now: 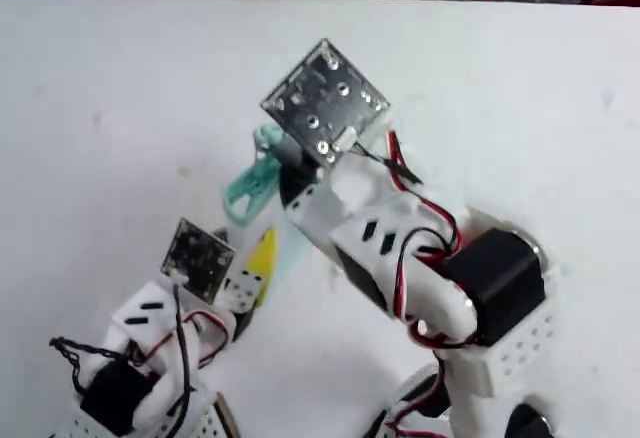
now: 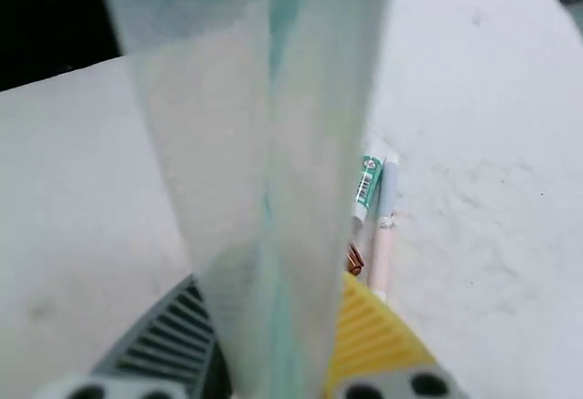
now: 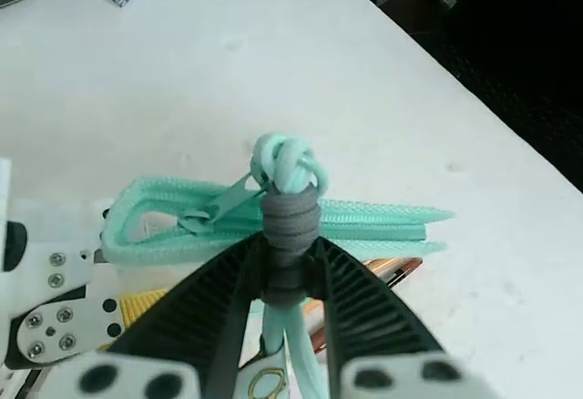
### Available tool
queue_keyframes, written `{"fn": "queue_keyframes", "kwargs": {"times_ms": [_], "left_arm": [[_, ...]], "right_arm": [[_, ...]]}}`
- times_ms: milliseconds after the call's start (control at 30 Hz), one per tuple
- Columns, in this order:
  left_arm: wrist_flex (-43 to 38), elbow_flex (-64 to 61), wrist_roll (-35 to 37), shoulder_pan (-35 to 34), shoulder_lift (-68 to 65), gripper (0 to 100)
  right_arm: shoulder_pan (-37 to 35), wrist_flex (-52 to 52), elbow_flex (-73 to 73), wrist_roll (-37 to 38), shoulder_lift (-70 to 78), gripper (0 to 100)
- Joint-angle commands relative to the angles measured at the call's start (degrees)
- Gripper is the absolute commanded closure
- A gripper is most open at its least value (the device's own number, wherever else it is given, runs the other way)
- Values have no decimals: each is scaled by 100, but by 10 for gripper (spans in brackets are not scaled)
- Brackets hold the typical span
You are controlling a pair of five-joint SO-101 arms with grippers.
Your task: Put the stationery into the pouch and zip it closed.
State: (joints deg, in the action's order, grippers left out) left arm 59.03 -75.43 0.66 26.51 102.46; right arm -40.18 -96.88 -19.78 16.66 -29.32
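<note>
White table (image 1: pixel 120 78) runs under both arms in the high view, with a dark strip of room along its far edge. From above, the left gripper (image 1: pixel 258 268) shows one yellow finger (image 1: pixel 262 258), and just ahead of its tip lies the teal edge of the pouch (image 1: pixel 255 173). The right arm (image 1: pixel 400 228) bends over that same spot, and its camera board hides its fingers from this view. The left wrist view does not fill that gap. The left gripper (image 2: pixel 273 326) is clamped on the pouch (image 2: pixel 246 144), whose clear, teal-tinted sheet rises from between a grey finger (image 2: pixel 168 344) and the yellow finger (image 2: pixel 373 335). Past the yellow finger lie pens (image 2: pixel 373 208), side by side and pointing away from the gripper; whether they sit inside the clear pouch or next to it cannot be told. The right wrist view shows what neither of the others does. The right gripper (image 3: pixel 287 253) has its black fingers (image 3: pixel 219 299) pinched on the grey-wrapped cord pull (image 3: pixel 287 221), with the pull's teal knot just beyond the fingertips. The zip (image 3: pixel 364 221) stretches across behind the pull. Copper-coloured pens (image 3: pixel 396 271) peek out below the zip, beside one black finger. To the other side, lower down, the left gripper's yellow finger (image 3: pixel 137 306) sits under the zip band.
</note>
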Motion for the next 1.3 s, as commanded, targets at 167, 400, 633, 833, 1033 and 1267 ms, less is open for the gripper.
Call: {"fn": "queue_keyframes", "kwargs": {"times_ms": [167,400,633,833,1033,1267], "left_arm": [[-211,-404,-123,154,198,922],[633,316,-35,136,198,774],[-149,369,-79,136,198,801],[-510,527,-79,136,198,853],[-501,633,-79,136,198,854],[-308,615,-88,189,207,965]], "right_arm": [[-233,936,2303,466,-1174,981],[-233,1288,2831,440,-1323,981],[-242,1244,2831,440,-1367,981],[-242,1068,2831,440,-1367,981],[-242,1051,2822,431,-1367,981],[-242,1086,2734,466,-1376,981]]}}
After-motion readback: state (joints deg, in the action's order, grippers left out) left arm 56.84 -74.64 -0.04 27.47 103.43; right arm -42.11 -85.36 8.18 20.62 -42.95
